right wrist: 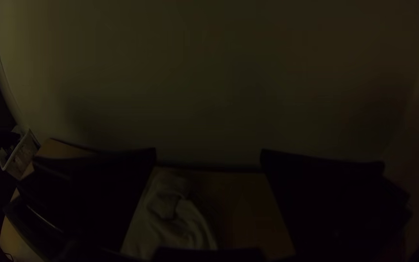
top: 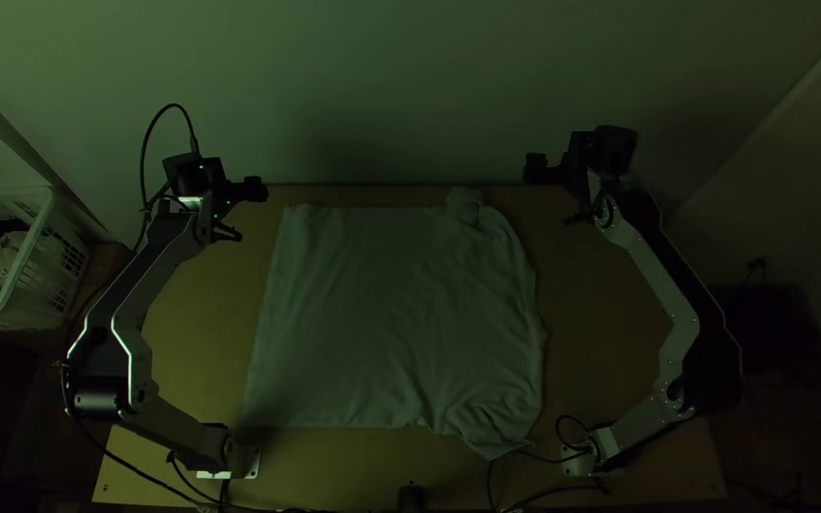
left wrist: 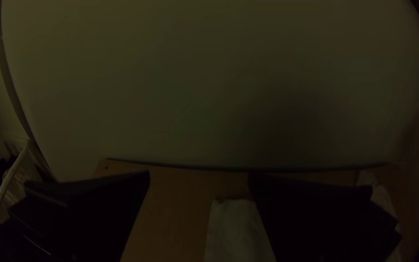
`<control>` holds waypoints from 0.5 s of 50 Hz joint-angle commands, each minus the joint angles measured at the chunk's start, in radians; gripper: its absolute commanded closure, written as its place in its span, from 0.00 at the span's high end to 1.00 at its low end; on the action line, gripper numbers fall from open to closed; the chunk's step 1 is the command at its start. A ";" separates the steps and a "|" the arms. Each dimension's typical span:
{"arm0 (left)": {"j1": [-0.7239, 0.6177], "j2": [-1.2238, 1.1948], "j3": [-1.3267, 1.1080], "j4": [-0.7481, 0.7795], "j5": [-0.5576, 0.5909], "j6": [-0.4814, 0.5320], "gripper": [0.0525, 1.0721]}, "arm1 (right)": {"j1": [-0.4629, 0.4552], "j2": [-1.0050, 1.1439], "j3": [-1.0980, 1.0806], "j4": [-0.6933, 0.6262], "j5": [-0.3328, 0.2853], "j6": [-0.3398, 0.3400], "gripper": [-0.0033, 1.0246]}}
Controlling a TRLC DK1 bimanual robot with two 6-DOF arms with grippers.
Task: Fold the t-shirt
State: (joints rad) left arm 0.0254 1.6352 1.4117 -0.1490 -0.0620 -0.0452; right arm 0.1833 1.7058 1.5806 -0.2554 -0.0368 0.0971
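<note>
The light t-shirt [top: 387,313] lies on the table between the two arms, mostly spread flat. Its right side is wrinkled, with a small bunch at the far right corner and a rumpled near right corner. My left gripper [top: 245,211] is held open by the cloth's far left corner, and my right gripper [top: 556,196] is open beyond its far right side. In the left wrist view, part of the shirt [left wrist: 237,230] shows between the spread fingers of the left gripper [left wrist: 200,175]. Bunched cloth [right wrist: 170,218] appears below the gap of the right gripper [right wrist: 208,151] in its wrist view.
A white basket [top: 32,256] with dark and light items stands off the table at the left. The wall [top: 372,95] rises along the table's far edge. Bare wood [top: 601,323] separates the shirt from the right arm, and cables run along the near edge.
</note>
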 commanded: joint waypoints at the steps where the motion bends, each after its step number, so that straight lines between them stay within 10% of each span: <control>1: -0.008 0.083 0.092 -0.043 -0.004 -0.030 0.94 | 0.016 0.066 0.061 -0.018 -0.008 0.007 0.96; 25: -0.032 0.397 0.339 -0.213 -0.006 0.001 0.88 | 0.033 0.397 0.415 -0.335 -0.008 0.093 0.96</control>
State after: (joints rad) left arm 0.0010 1.9915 1.6978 -0.3511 -0.0647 -0.0517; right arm 0.2089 2.0411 1.9247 -0.5411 -0.0422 0.1638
